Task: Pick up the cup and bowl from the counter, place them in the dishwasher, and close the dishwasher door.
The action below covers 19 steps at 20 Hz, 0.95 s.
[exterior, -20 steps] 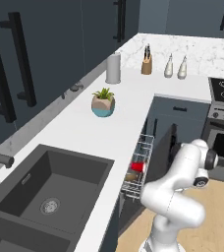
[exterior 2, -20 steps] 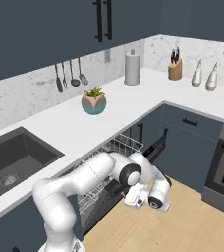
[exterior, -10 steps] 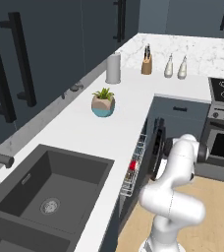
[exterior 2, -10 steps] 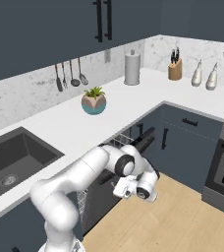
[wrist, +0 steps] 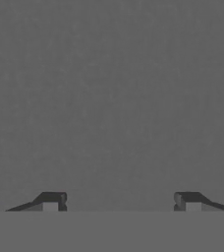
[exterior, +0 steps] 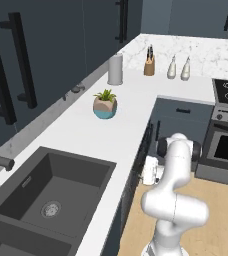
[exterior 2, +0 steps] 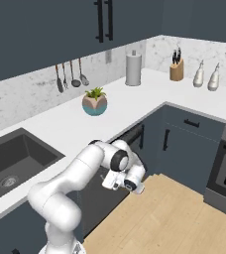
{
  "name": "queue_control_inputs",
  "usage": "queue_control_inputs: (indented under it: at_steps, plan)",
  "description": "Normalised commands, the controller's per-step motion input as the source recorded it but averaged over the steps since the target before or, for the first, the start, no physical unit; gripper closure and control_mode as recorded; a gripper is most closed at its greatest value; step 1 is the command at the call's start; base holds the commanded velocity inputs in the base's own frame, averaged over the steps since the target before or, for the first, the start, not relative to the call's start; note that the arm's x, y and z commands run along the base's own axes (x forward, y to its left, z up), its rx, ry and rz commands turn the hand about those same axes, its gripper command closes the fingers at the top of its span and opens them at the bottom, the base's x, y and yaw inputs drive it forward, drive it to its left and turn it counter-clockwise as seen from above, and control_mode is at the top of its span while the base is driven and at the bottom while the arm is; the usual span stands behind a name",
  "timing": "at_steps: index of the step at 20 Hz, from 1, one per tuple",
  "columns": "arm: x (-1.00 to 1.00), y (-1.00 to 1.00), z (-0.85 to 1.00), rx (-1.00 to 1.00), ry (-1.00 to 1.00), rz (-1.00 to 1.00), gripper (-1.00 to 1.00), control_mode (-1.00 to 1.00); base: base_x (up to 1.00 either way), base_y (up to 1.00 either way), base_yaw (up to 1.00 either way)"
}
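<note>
We see the arm bent low in front of the counter [exterior 2: 135,106], with its gripper [wrist: 121,199] pressed close against the dishwasher door [exterior 2: 105,198]. In the hand view the two fingertips [wrist: 50,202] stand wide apart with nothing between them, and a flat grey surface fills the picture right in front of them, which we take to be the door panel, though it is too featureless to be sure. From the right base view the door looks upright and nearly flush with the neighbouring cabinet fronts, the hand resting against its upper part; from the left base view we see it edge-on just under the counter lip [exterior: 131,145], and we cannot tell whether a narrow gap remains. On the counter a potted plant [exterior 2: 94,101] stands near the back wall, a paper towel roll [exterior 2: 133,69] further along, and a knife block [exterior 2: 176,69] and two bottles [exterior 2: 206,75] in the corner. The sink [exterior: 51,200] lies to the left.
</note>
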Motion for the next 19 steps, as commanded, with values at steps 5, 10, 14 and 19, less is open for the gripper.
queue_control_inputs:
  at_steps: [5, 10, 14, 19]
  plan:
    - [0.63, 1.0, -0.14, 0.0, 0.0, 0.0, -1.0, -1.0, 0.0, 0.0, 0.0]
    - [0.62, 0.98, -0.26, 0.0, 0.02, 0.0, -1.0, -1.0, 0.0, 0.0, 0.0]
    - [0.52, 0.84, -0.24, 0.0, 0.08, 0.0, -1.0, -1.0, 0.0, 0.0, 0.0]
    - [0.08, 0.21, -0.02, 0.0, 0.04, 0.0, -1.0, -1.0, 0.0, 0.0, 0.0]
